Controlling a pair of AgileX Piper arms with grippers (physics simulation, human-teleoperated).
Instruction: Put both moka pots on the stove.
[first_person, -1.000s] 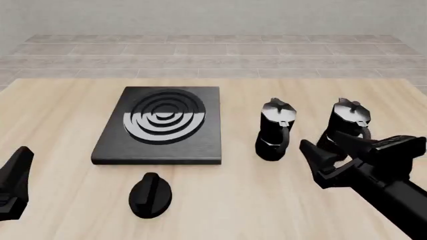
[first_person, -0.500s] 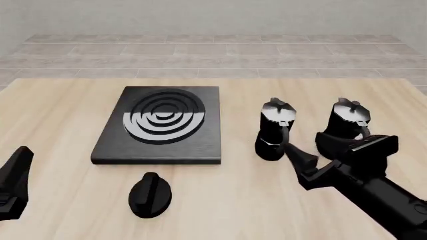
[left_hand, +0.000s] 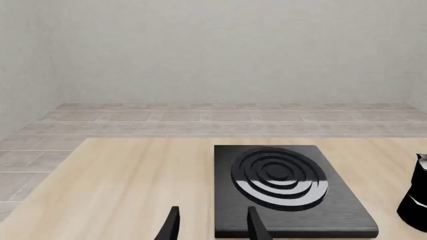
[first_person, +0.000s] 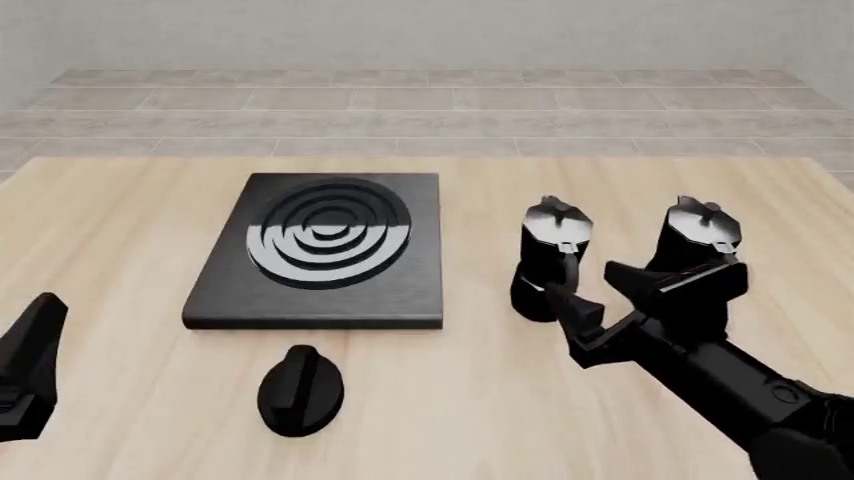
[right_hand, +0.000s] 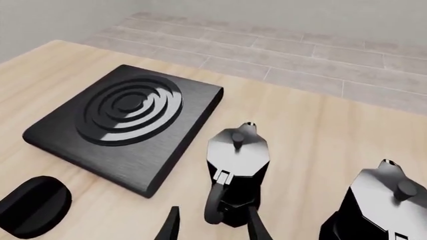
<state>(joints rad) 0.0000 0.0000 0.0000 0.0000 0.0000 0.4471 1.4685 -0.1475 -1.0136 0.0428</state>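
Observation:
Two black moka pots with silvery lids stand upright on the table right of the stove (first_person: 320, 250): one nearer the stove (first_person: 549, 258), one further right (first_person: 695, 238). My right gripper (first_person: 591, 284) is open and empty, just in front of the pots, its fingers (first_person: 571, 310) by the handle of the pot nearer the stove. In the right wrist view that pot (right_hand: 237, 165) stands straight ahead of the open gripper (right_hand: 213, 228), with the other pot (right_hand: 380, 205) beside it. My left gripper (first_person: 30, 360) is open and empty at the near left, facing the stove (left_hand: 287, 190).
A low round black knob (first_person: 302, 390) lies on the table in front of the stove; it also shows in the right wrist view (right_hand: 33, 206). The stove (right_hand: 127, 122) is bare. One pot's edge (left_hand: 417, 200) shows in the left wrist view. Tiled floor lies beyond the table's far edge.
My right gripper has moved left and forward, from in front of the right-hand pot to the handle of the pot nearer the stove. The left arm, pots and stove have not moved.

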